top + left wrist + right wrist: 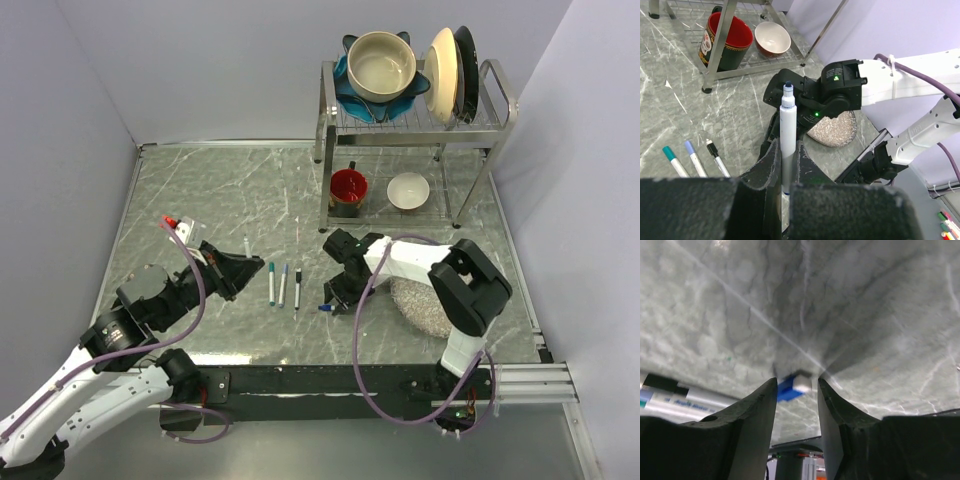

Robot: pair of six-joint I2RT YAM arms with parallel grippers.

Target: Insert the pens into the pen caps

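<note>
Veined grey marble-look desk (200, 200): the left gripper (787, 155) clenches a slim white-grey pen (788, 120), upright. The right gripper (796, 383) is released, jaws straddling a short blue cap (786, 389) near the desk's middle, seemingly untouched. At the far right corner, a wire rack (500, 100) holds a red mug (347, 188) and a white bowl (408, 190).

Table (200, 190): grey-green marbled top, pale veins running across it.
Lying or standing directly on it:
- three capped pens (283, 285), side by side near the middle and roughly parallel (caps teal, pale blue and black, all at the far ends);
- one loose blue cap (326, 308), just right of the black-capped pen, not touching it;
- a round speckled grey pad (420, 305), further right;
- a two-tier metal dish rack (400, 136), on its feet at the far right.
</note>
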